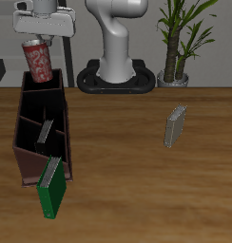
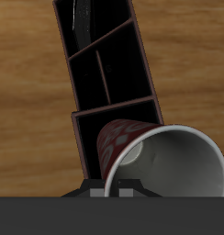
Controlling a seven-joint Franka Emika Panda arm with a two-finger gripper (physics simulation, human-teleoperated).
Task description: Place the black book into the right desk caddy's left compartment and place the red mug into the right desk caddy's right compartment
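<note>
My gripper (image 1: 37,42) is shut on the red mug (image 1: 38,59), which hangs a little above the far end of the right desk caddy (image 1: 23,142). Seen from the wrist, the mug (image 2: 155,161) shows its white inside and covers part of the square right compartment (image 2: 95,138) below it. The black book (image 1: 44,131) stands tilted inside the left compartment (image 1: 32,128), the section with the slanted divider. That same section (image 2: 109,69) lies beyond the square one in the wrist view.
A green book (image 1: 53,187) stands upright just in front of the caddy's end nearest the table's front edge. A light grey book (image 1: 175,126) stands upright on the wood far from the caddy. The robot base (image 1: 116,76) and a potted plant (image 1: 180,43) are at the back.
</note>
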